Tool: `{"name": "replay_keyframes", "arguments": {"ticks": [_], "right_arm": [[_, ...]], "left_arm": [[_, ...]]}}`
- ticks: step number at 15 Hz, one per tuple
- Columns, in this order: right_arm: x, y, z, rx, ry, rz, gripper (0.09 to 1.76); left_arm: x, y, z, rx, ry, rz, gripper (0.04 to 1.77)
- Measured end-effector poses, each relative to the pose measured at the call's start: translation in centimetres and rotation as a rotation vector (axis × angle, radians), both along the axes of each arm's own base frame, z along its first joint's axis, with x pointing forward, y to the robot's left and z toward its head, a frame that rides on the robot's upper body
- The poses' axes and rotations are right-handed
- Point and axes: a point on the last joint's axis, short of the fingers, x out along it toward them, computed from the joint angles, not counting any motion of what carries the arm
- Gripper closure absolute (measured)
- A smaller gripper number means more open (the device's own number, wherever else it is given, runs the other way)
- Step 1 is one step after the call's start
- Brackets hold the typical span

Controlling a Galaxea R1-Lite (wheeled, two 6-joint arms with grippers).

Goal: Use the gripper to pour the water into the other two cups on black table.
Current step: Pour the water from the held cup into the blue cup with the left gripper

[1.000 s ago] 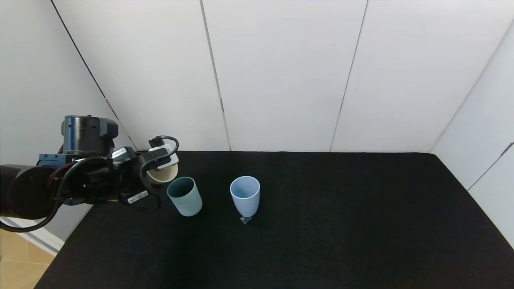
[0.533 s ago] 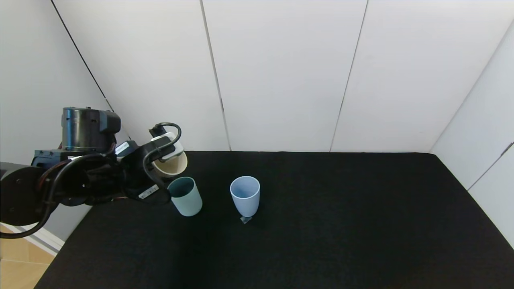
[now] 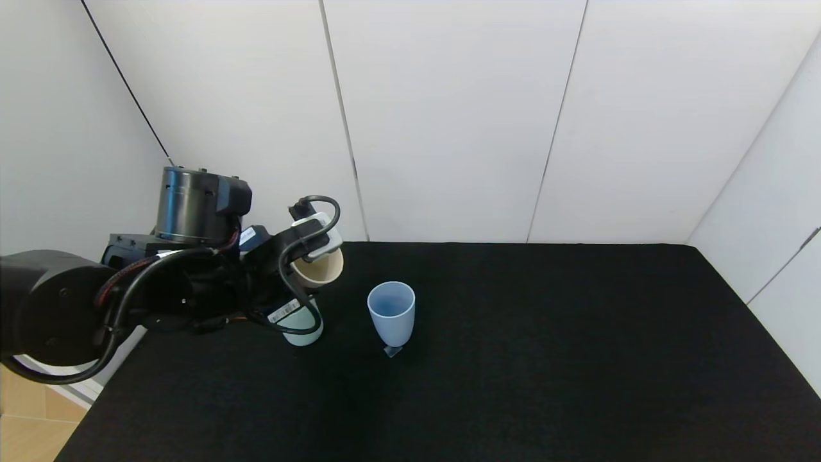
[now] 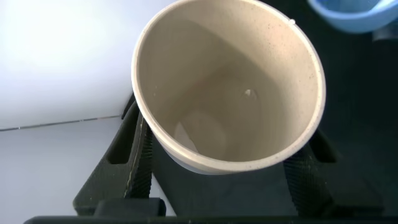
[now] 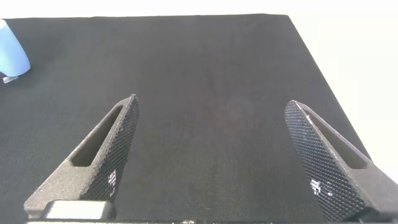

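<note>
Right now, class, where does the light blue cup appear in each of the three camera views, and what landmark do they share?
Head view: the light blue cup stands upright near the table's middle, just right of the left hand holding the cream cup.
Left wrist view: only its rim shows at one corner, beyond the cream cup.
Right wrist view: a sliver at one edge, far beyond the open right hand.
Shared landmark: the black table.
</note>
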Motion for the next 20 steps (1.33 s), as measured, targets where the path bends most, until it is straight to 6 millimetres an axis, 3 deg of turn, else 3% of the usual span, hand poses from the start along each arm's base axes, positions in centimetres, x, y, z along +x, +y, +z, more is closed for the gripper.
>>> {"name": "replay_keyframes", "arguments": {"ticks": [11, 20], "right_arm": [[0.0, 0.0, 0.0, 0.000, 0.001, 0.000, 0.14], [0.0, 0.0, 0.0, 0.000, 0.001, 0.000, 0.14]], "left_arm": [[3.2, -4.5, -1.5, 0.067, -0.004, 0.015, 0.61], [4.9, -5.7, -2.9, 0.232, -0.001, 0.014, 0.61]]}}
